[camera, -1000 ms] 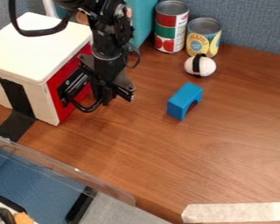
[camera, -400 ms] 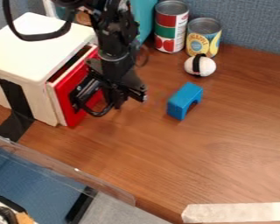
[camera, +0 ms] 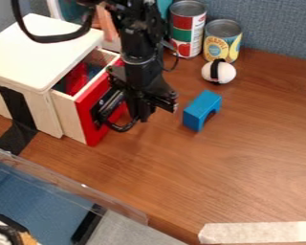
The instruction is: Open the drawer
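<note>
The tool point(camera: 145, 113) was held low over the bench point(camera: 232, 158), at the handle point(camera: 107, 106) of the drawer point(camera: 75, 116); whether it was open or closed cannot be told, nor can its contact with the handle be made out. The drawer was set partly out of the wooden box point(camera: 35, 52), its red front point(camera: 92, 135) turned to the right of the view and partly covered by the arm point(camera: 137, 57). Inside the drawer, something red point(camera: 76, 79) could be seen. Just beside the tool, on the side faced by the drawer front, a blue arch block point(camera: 202, 110) was placed. Farther back, a white ball point(camera: 225, 72) banded in black was seen, and behind it two cans point(camera: 184, 28) were stood upright side by side, near the blue partition point(camera: 270, 24). By the near corner of the box, black tape point(camera: 16, 136) was stuck down its side and onto the bench. Pale tape point(camera: 257, 232) was laid along the bench at the lower right. The arm was brought in from the top edge and was directed steeply downward, with a black cable point(camera: 53, 38) looped from it over the box top.
</note>
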You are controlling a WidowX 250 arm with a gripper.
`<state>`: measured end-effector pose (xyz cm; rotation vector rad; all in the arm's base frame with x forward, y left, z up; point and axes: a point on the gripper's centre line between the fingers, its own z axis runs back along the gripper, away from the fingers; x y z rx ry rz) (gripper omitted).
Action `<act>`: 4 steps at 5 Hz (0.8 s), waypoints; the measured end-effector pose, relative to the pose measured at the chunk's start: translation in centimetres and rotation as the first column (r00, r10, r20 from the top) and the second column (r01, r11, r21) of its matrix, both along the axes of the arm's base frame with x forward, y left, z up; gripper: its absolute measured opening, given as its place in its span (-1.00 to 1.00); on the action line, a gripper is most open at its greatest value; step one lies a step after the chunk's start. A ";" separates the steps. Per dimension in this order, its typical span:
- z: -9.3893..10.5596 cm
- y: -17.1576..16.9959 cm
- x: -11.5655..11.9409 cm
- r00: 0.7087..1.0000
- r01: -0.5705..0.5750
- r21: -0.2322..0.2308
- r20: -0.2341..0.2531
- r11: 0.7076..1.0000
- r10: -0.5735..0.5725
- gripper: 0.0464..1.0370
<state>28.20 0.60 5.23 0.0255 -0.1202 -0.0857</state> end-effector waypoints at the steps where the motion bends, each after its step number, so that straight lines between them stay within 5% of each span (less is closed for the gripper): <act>1: 0.0 -0.4 -0.1 1.000 -0.019 -0.027 -0.009 0.999 0.018 -0.87; 4: 0.8 -2.8 -0.6 1.000 -0.012 -0.072 -0.018 0.997 0.011 -0.88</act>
